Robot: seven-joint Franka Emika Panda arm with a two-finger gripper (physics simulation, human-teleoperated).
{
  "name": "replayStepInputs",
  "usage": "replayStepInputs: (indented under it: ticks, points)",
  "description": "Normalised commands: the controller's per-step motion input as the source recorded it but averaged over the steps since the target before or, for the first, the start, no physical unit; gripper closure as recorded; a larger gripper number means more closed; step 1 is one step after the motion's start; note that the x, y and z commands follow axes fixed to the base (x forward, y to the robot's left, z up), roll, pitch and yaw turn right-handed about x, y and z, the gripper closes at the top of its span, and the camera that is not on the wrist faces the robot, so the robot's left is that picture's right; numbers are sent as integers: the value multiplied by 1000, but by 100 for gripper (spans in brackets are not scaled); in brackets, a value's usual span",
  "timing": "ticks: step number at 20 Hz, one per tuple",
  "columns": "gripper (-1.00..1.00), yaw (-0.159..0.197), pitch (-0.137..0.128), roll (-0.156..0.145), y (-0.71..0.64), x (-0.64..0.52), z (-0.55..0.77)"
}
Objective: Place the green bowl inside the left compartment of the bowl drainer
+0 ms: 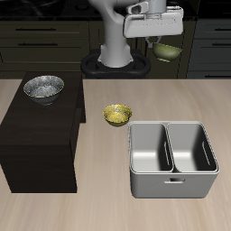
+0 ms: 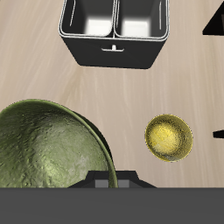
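My gripper (image 1: 161,40) hangs high above the table's back edge, shut on the rim of the green bowl (image 1: 167,52). In the wrist view the olive bowl (image 2: 44,144) looms close, with my gripper (image 2: 109,178) at its rim. The bowl drainer (image 1: 173,185), a grey metal tub with two wells, stands near the table's front edge, well below and forward of the bowl. Its left compartment (image 1: 151,147) is the well nearer the yellow bowl and shows nothing inside. The wrist view also takes in the drainer (image 2: 112,52) and that compartment (image 2: 140,16).
A small yellower bowl (image 1: 116,115) (image 2: 168,137) sits on the table just behind the drainer's corner. A silver metal bowl (image 1: 43,87) rests on a dark cabinet (image 1: 41,144) beside it.
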Motion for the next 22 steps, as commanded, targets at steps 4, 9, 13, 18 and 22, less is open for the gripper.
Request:
replayStepInputs:
  ticks: [4, 9, 13, 18, 22]
  points:
    - [100, -20, 36, -4, -72, 305, 124]
    - [100, -20, 3, -15, -44, 240, 190]
    - [100, -14, 2, 12, 7, 311, 267]
    - [100, -35, 11, -10, -47, 357, 302]
    - [100, 2, -7, -24, -44, 325, 200]
